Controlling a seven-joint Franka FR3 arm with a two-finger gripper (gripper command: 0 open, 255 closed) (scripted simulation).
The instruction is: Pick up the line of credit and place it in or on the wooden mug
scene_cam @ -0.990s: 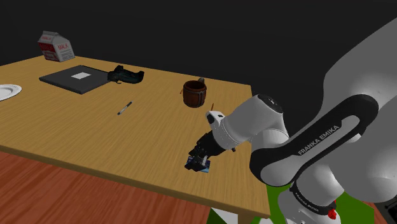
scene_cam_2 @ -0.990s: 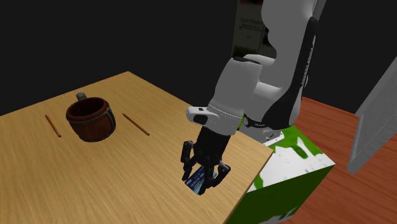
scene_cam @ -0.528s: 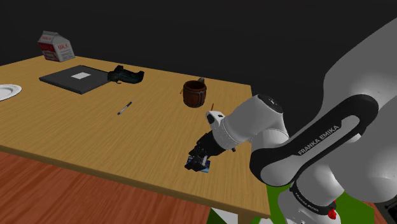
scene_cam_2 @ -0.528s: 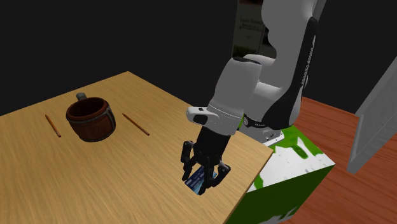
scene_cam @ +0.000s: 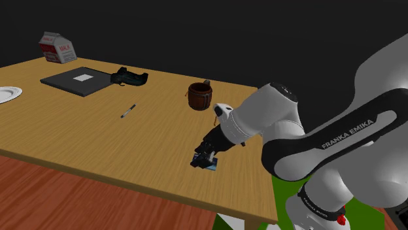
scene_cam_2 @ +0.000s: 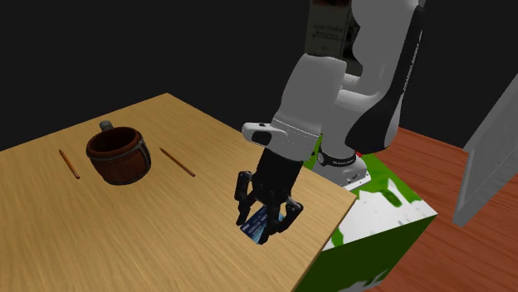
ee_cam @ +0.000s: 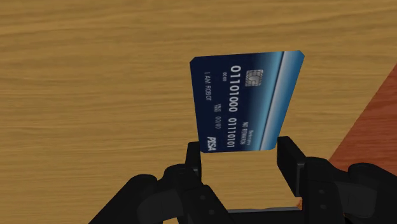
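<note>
where the card is held: a dark blue credit card point(ee_cam: 245, 102) is clasped by its lower edge between the two black fingers point(ee_cam: 288, 162); its printed face, with white digits and a chip, is turned toward the wrist camera.
gripper: the gripper point(scene_cam: 205, 161) is closed to the card's width, with the card gripped on both sides, and is pointed down at the desk point(scene_cam: 78, 137).
place of the card: it is seen low over the light wood, close to the desk's edge nearest the stand point(scene_cam_2: 378, 220) and near the corner there; whether the wood is touched by it cannot be told.
mug: a brown wooden mug point(scene_cam: 200, 96) is stood upright near the desk's far edge, well apart from the card.
pencils: two thin brown pencils point(scene_cam_2: 177, 162) are laid flat, one on each side of the mug.
pen: a small pen point(scene_cam: 128, 111) is laid near the middle of the desk.
far end of the desk: a dark flat slab point(scene_cam: 75, 80) with a white label is laid beside a dark teal object point(scene_cam: 129, 78); a milk carton point(scene_cam: 57, 48) is stood at the far corner, and a white plate point(scene_cam: 8, 94) is set at the desk's end.
</note>
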